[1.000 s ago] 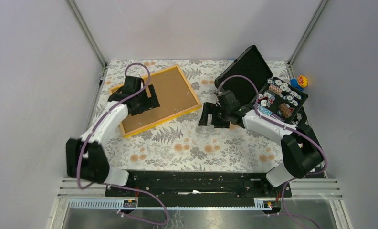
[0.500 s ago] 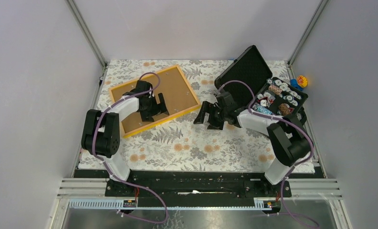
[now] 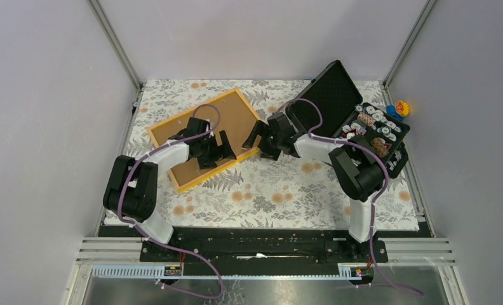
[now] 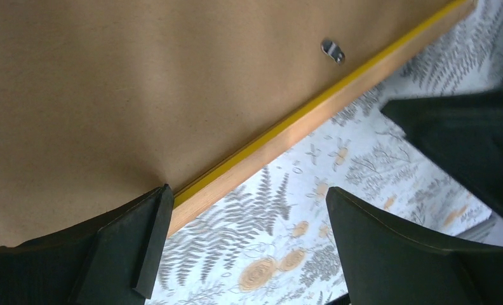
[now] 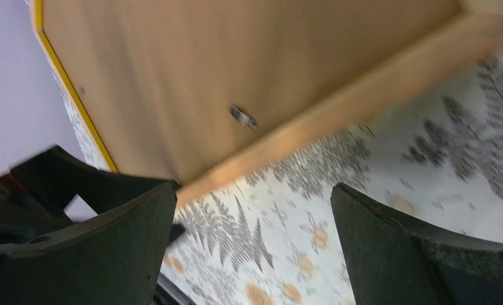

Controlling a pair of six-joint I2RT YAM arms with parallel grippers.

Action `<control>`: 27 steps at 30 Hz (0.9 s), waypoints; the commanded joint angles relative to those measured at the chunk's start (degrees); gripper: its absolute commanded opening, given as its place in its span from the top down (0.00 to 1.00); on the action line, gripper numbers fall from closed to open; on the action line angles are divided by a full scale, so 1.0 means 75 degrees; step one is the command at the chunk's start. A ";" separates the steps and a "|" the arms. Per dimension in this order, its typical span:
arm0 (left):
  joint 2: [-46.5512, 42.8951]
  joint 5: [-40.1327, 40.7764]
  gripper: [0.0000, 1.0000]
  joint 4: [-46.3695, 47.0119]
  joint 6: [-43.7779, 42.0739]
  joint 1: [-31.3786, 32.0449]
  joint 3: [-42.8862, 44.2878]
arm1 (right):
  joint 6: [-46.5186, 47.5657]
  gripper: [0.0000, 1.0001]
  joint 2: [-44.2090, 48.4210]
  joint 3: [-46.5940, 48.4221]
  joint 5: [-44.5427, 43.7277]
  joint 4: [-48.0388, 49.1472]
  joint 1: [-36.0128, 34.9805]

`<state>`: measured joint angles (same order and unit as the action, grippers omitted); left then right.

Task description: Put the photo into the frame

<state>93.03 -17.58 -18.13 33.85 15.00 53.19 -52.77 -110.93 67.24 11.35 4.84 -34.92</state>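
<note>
Frame (image 3: 192, 111): lies face down on the flowered surface (image 3: 268, 190) with its brown backing board (image 3: 236, 117) up. It has swung a little in the last second, so its near corner now sits closer to the arms.
Photo: not visible in any view; I cannot tell whether it is already under the board.
Left tool (image 3: 216, 151): has slid from the middle of the board to the frame's near-right edge. Its jaws are wide apart and empty, with one finger (image 4: 134, 241) over the board and the other over the surface.
Right tool (image 3: 260, 141): has crossed from the bare surface to the frame's right corner, jaws wide apart and empty.
Clip (image 4: 331, 51): small metal tab on the board, near the edge.
Case (image 3: 328, 95): black, open, unmoved.
Meaning: both tools now flank one side, probably to lift or turn the frame. The insertion looks not yet done.
</note>
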 commanded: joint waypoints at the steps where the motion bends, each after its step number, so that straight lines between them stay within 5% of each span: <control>1: 0.0095 -0.0755 0.01 0.0093 0.0605 0.0691 -0.0271 | -0.0092 0.00 -0.0625 0.0972 -0.0511 -0.0042 -0.0097; 17: 0.0523 -0.1187 0.01 0.1607 0.1754 0.2194 -0.0053 | 0.2239 0.09 -0.1933 0.3273 -0.0240 -0.1687 0.0139; 27: 0.0283 -0.0793 0.01 0.0186 0.0577 0.2220 0.1843 | 0.2881 0.09 -0.2247 0.4286 -0.0564 -0.3350 0.0264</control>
<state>98.83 -23.81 -11.81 43.48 31.38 59.37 -32.82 -126.93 95.61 8.54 -14.20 -33.23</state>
